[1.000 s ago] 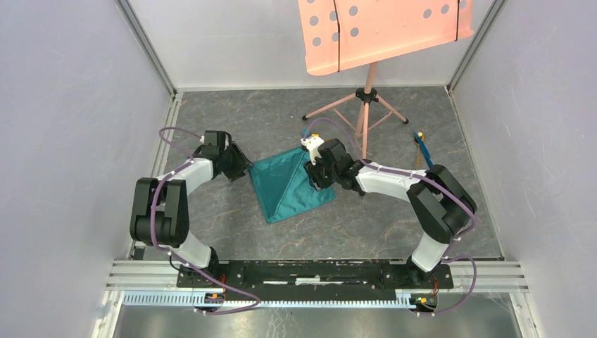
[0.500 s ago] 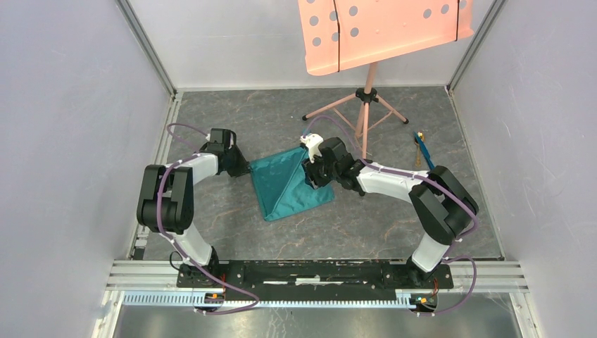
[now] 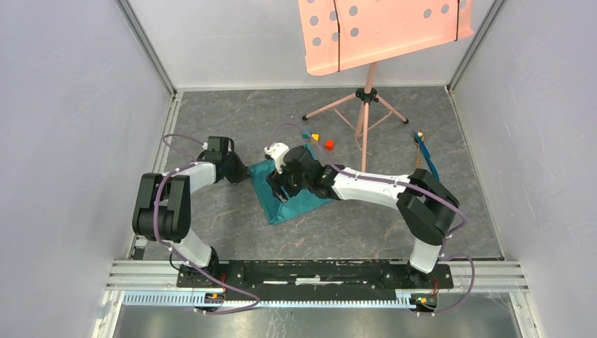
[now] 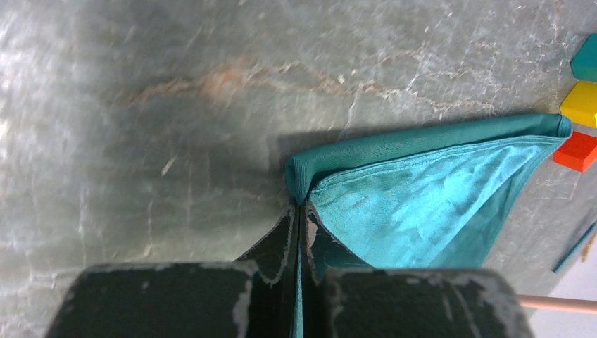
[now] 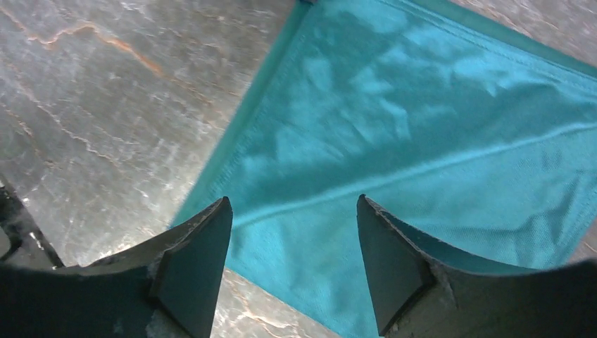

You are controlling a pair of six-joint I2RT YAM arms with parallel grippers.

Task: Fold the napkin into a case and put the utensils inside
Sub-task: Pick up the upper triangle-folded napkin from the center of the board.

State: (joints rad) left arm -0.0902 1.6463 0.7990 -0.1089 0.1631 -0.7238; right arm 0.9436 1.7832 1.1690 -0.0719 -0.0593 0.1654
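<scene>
The teal-green napkin (image 3: 304, 201) lies in a rough square on the grey floor. My left gripper (image 3: 243, 174) is at its left corner, shut on the cloth; in the left wrist view the napkin (image 4: 422, 190) fans out from the pinched fold between the closed left gripper (image 4: 299, 211). My right gripper (image 3: 279, 184) hovers over the napkin's left half, open, nothing between its fingers. In the right wrist view the right gripper (image 5: 292, 204) stands wide above the napkin (image 5: 394, 141) near its lower edge. The utensils (image 3: 423, 151) lie together far to the right, untouched.
Small cubes sit just behind the napkin: yellow (image 3: 315, 136), red (image 3: 329, 144) and teal (image 3: 306, 133). A pink music stand's tripod (image 3: 363, 105) stands behind them. Grey walls close in on both sides.
My left gripper has closed on the napkin's left corner. My right arm has swung left across the napkin and opened wider, uncovering the cubes behind it.
</scene>
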